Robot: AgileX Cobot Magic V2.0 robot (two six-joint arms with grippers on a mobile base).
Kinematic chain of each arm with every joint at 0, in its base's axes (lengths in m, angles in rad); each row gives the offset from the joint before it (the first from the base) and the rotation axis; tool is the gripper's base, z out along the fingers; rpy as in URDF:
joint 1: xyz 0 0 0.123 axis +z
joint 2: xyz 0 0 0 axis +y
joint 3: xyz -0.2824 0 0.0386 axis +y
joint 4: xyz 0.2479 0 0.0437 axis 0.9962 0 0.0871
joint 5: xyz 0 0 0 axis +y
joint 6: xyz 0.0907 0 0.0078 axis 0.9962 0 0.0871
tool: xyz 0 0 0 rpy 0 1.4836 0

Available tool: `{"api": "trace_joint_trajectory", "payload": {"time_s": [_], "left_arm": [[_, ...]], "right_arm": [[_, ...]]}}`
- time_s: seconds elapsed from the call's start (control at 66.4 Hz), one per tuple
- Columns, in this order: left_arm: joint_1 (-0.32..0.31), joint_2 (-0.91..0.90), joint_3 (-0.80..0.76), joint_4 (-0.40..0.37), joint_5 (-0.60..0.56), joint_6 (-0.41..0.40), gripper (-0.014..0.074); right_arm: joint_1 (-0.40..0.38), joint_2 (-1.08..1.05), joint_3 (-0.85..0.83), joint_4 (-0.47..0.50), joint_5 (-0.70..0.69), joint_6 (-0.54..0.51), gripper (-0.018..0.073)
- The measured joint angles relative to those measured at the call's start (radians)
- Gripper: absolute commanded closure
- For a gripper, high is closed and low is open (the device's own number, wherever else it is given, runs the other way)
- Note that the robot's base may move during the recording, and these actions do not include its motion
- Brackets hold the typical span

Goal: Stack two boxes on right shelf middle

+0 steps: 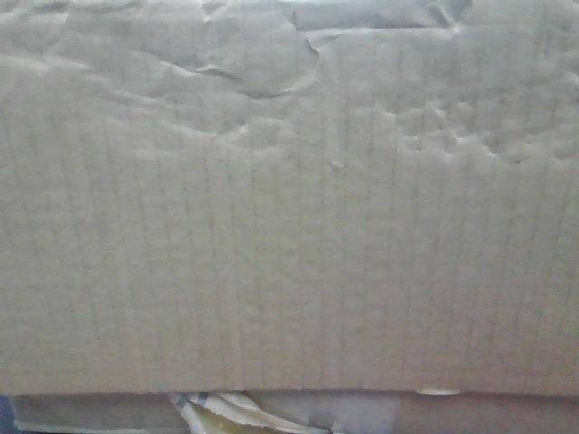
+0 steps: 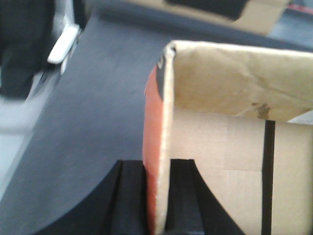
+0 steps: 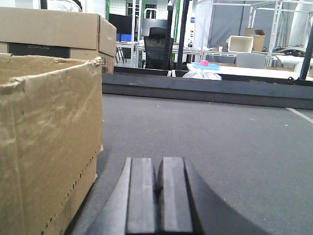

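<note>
Creased cardboard box (image 1: 289,226) fills the front view. Left gripper (image 2: 156,200) pinches one box wall (image 2: 168,122); right gripper (image 3: 159,196), pressed together and empty, sits beside a box on grey surface (image 3: 220,147). One-sided grip may tear or tilt it.

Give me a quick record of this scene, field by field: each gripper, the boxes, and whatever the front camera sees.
left gripper: shut on the upright wall of a cardboard box
right gripper: shut, empty, above the dark grey surface
beside right gripper: creased brown box, on the left of that view
background: another box with a dark label
front view: filled by a creased cardboard face, torn tape below its lower edge
shelf: in the background
</note>
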Motion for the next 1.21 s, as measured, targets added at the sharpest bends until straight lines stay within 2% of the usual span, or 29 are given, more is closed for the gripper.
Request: {"api": "trace_joint_trajectory", "payload": {"time_s": [0.121,0.331,0.482,0.618,0.859,1.085,1.205], "left_arm": [[-0.166,-0.001,-0.050,0.107,0.018,-0.106,0.0707],[-0.436,0.001,-0.041,0.236,0.027,-0.293,0.0707],[-0.587,0.001,0.006,0.309,0.031,-0.391,0.0707],[-0.685,0.002,0.072,0.364,0.033,-0.462,0.0707],[-0.792,0.002,0.220,0.422,0.033,-0.578,0.0707],[-0.805,0.002,0.416,0.453,0.028,-0.667,0.0707],[-0.805,0.004,0.517,0.418,-0.015,-0.686,0.0707]], "right_arm": [[0.000,0.000,0.000,0.000,0.000,0.000,0.0721],[0.000,0.000,0.000,0.000,0.000,0.000,0.0721],[0.000,0.000,0.000,0.000,0.000,0.000,0.0721],[0.000,0.000,0.000,0.000,0.000,0.000,0.0721],[0.000,0.000,0.000,0.000,0.000,0.000,0.0721],[0.000,0.000,0.000,0.000,0.000,0.000,0.0721],[0.000,0.000,0.000,0.000,0.000,0.000,0.0721]]}}
